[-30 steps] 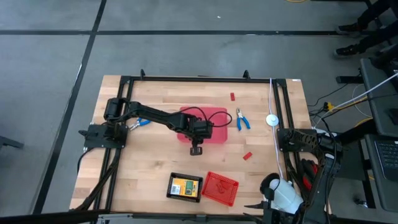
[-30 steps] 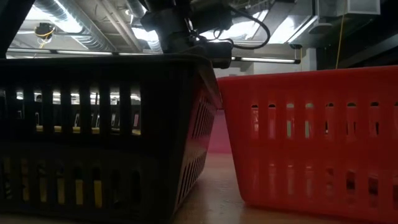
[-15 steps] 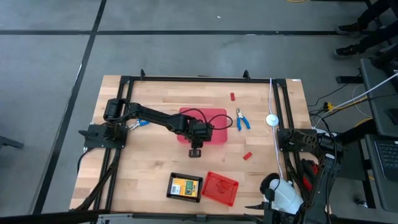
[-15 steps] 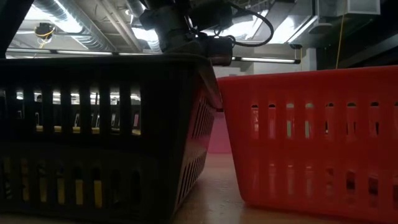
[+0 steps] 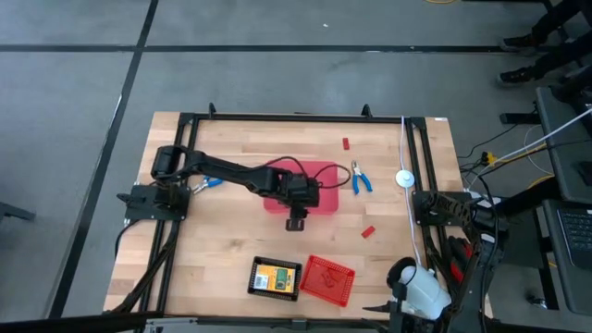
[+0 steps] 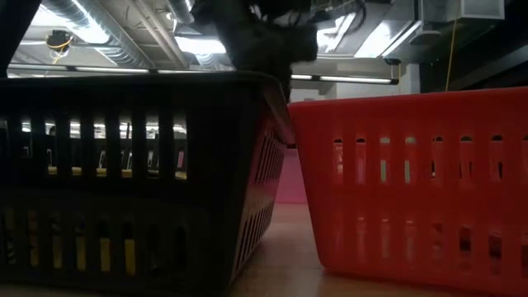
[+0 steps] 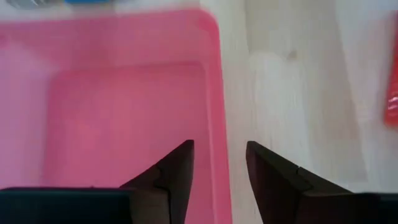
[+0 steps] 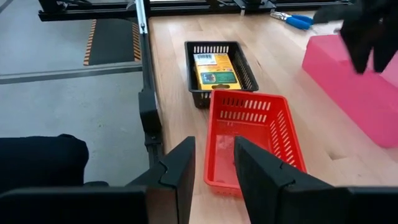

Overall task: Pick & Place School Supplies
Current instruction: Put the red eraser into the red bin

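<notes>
My left gripper (image 7: 219, 168) is open above the near rim (image 7: 216, 93) of the large red tray (image 5: 302, 187); its fingers stand either side of the rim line, with nothing between them. A yellow-and-green card box (image 5: 271, 277) lies flat in the black tray (image 5: 255, 265). One pair of blue-handled pliers (image 5: 360, 178) lies right of the red tray, another (image 5: 209, 182) by the left arm's base. Two small red blocks (image 5: 346, 143) (image 5: 367, 231) lie on the wood. My right gripper (image 8: 214, 163) is open, over the table's front edge, right of the red mesh basket.
The red mesh basket (image 5: 327, 279) stands right of the black tray near the front edge. A black metal frame (image 5: 277, 117) runs around the table. A white cable and round puck (image 5: 403, 178) lie along the right side. Bare wood stretches between the red tray and the two near containers.
My left gripper has risen a little over the red tray's near rim. The tray has stayed where it was.
</notes>
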